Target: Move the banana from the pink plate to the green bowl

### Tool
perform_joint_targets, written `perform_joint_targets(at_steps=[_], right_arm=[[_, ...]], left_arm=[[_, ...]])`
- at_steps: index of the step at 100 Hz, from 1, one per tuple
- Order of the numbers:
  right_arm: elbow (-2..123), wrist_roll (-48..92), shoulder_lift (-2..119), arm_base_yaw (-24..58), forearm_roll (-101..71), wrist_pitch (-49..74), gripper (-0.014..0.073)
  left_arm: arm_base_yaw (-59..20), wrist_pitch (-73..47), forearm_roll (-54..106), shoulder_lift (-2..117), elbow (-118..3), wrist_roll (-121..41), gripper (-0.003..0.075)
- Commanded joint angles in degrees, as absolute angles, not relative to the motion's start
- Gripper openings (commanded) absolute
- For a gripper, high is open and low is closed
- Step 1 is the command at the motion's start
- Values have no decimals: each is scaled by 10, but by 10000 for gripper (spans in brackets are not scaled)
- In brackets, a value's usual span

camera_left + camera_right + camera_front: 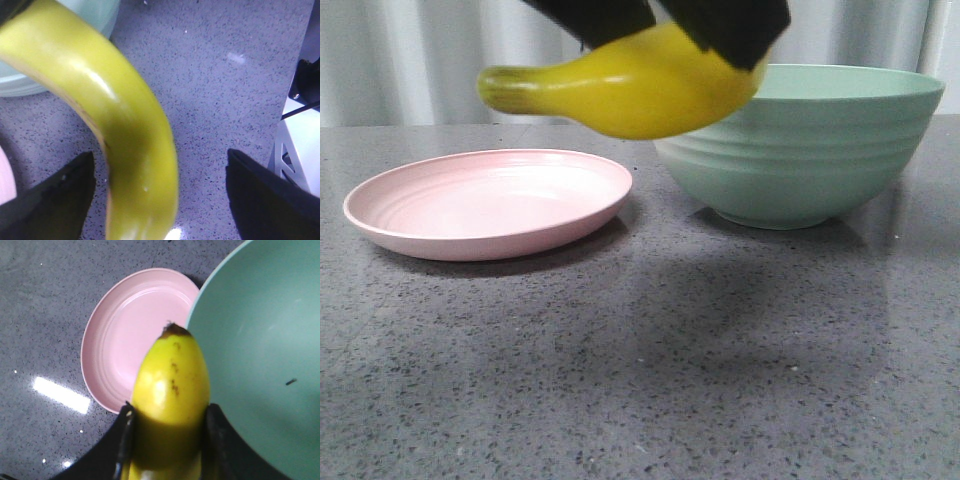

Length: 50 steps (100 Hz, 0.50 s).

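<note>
I have the banana (630, 90) clamped in the right gripper (167, 440), lifted clear of the pink plate (490, 205) and hanging beside the near rim of the green bowl (810, 150). The left gripper (160, 195) stands wide, gripping nothing (the fruit just passes between its fingers). This looks like mid-carry: next I need to travel over the bowl, lower, then release.

I log: banana (630, 95) smooth, waxy-glossy; pink plate (490, 205), green bowl (800, 150) matt, ridged; table (700, 380) polished speckled stone.
</note>
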<state>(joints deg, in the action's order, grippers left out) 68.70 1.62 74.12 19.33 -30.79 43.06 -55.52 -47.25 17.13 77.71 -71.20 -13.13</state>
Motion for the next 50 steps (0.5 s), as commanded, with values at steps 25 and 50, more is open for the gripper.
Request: perform_joint_targets(at_steps=[25,50], right_arm=[[766,22,731,95,-312,381,-78],[767,22,749,27,-283,337,-78]], left_arm=[[-541,-439,187,705,-743,-119,496],[-541,-438,188,703,-743,-110,496]])
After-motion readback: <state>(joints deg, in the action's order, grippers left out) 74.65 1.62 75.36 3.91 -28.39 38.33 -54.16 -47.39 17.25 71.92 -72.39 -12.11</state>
